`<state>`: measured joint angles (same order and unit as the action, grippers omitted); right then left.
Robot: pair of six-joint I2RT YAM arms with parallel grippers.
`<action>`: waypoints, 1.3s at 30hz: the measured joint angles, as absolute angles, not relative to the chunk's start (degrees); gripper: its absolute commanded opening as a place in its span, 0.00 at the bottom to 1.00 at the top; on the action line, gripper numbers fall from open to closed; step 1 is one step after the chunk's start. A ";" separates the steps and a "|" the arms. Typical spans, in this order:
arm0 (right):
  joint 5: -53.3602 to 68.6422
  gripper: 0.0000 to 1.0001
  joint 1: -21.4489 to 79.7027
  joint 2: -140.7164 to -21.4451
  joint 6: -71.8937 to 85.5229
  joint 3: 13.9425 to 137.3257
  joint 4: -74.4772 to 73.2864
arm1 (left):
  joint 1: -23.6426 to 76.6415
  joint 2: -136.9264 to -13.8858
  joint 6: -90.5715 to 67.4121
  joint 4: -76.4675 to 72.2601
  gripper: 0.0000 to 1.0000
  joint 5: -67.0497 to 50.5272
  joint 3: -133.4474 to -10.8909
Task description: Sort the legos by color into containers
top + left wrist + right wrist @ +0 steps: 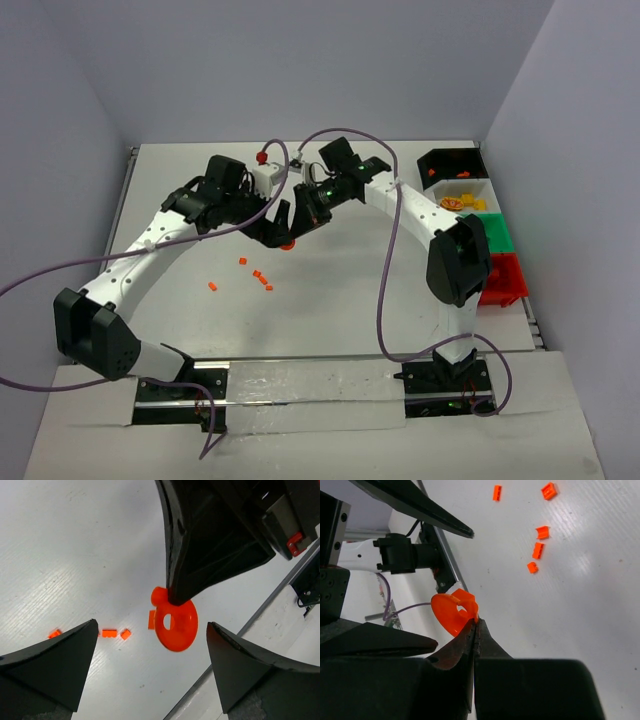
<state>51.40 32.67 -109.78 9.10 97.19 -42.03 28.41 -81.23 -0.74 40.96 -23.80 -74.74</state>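
My right pincer (pixel 476 622) grips the orange disc (pixel 445 617) by its rim. My left pincer (pixel 152 624) gapes wide, facing that disc.

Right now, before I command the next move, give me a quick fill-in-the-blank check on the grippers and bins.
1. The right gripper is shut on the rim of a round ___ disc.
2. The left gripper is ___, the disc showing between its fingers.
3. The bin at the far end of the container row is ___.
Missing words: orange; open; black.
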 measured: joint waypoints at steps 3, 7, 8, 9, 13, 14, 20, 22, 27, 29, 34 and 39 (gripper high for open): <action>49.83 0.00 30.77 -109.78 8.15 97.14 -42.14 | 28.04 -80.92 -0.16 41.26 0.99 -22.47 -74.74; 44.57 0.00 21.93 -109.78 5.11 96.93 -42.48 | 24.78 -78.41 1.03 41.84 0.99 -21.71 -74.70; 42.69 0.00 18.46 -109.86 4.39 97.05 -42.50 | 23.08 -77.44 1.24 41.87 0.99 -21.67 -74.70; 41.01 0.00 14.91 -110.04 3.77 97.30 -42.45 | 21.17 -76.34 1.35 41.87 0.99 -21.47 -74.68; 33.61 0.00 -0.04 -113.72 1.38 103.41 -42.86 | 15.39 -72.91 1.09 41.00 0.99 -19.51 -73.52; 31.52 0.00 -3.24 -115.18 1.11 105.86 -42.28 | 14.82 -72.47 1.07 40.63 0.99 -19.18 -72.77; 21.79 0.00 -14.36 -122.93 2.72 118.85 -39.41 | 13.73 -72.65 -1.47 39.23 0.99 -15.93 -67.55; 19.77 0.00 -15.49 -124.73 3.76 120.91 -37.77 | 13.47 -73.60 -2.10 39.02 0.99 -14.64 -67.53; 16.64 0.00 -15.71 -130.30 5.23 125.81 -34.85 | 11.02 -76.27 -2.20 39.18 0.99 -13.12 -67.47; 15.10 0.00 -15.50 -132.25 5.43 126.02 -33.53 | 9.73 -76.42 -2.00 39.28 0.99 -12.71 -67.25; 11.75 0.30 -15.23 -135.92 5.54 126.02 -31.51 | 7.13 -76.28 -0.58 39.37 0.99 -12.56 -66.35; 10.47 0.60 -15.22 -136.88 5.86 126.02 -30.83 | 6.03 -75.65 1.72 39.85 0.99 -12.37 -63.51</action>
